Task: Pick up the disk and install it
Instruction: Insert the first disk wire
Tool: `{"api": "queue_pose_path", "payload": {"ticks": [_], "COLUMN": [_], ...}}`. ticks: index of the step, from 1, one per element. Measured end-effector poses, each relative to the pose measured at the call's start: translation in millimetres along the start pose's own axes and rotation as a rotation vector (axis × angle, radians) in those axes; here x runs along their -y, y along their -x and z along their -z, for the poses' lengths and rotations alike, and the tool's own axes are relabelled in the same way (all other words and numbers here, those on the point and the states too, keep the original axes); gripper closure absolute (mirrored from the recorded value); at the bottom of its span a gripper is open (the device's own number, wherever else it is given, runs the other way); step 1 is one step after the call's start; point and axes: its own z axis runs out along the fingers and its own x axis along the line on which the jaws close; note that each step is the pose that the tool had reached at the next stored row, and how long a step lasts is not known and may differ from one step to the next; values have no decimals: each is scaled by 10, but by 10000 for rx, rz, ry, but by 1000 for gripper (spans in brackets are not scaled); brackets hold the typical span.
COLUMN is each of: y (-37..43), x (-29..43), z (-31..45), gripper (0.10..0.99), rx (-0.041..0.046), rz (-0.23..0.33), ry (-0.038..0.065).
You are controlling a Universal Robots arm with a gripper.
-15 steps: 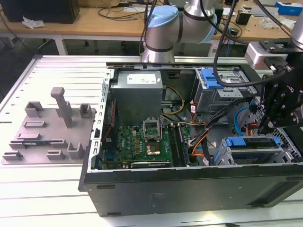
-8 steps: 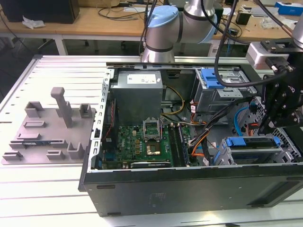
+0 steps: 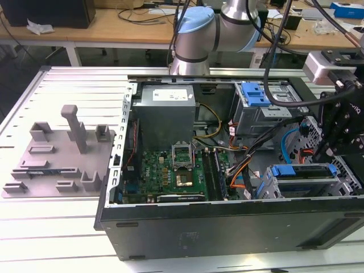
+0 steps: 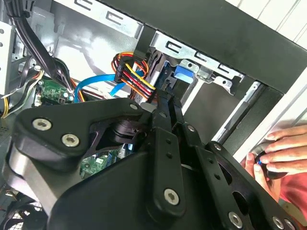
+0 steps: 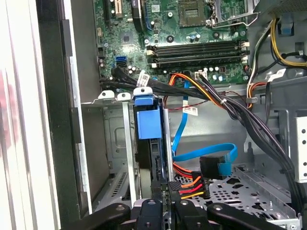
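Tool [image 5: 163, 187]: black metal, grasp cannot be told | disk [image 5: 146, 122]: blue plastic rail, seated in grey metal cage [image 5: 114, 139]

**A grooved table holding two things**

The pale metal table [image 3: 57, 227] has long grooves running along it. A big open computer case [image 3: 227, 227] sits on it, and the gripper [image 5: 163, 189] reaches down inside that case. A flat grey tray [image 3: 57, 165] with little blocks lies just beside the case, well away from the gripper.

Robotics lab: open computer case [image 3: 227, 224] on slotted aluminium table [image 3: 62, 233], cable-strewn wooden benches [image 3: 114, 28] behind.
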Motion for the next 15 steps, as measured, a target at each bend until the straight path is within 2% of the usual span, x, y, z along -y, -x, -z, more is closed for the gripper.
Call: {"api": "queue_pose_path", "payload": {"ticks": [15], "y": [-1], "x": [-6], "z": [-1], "gripper": [918], "rx": [-29], "rz": [-70], "ry": [-9]}}
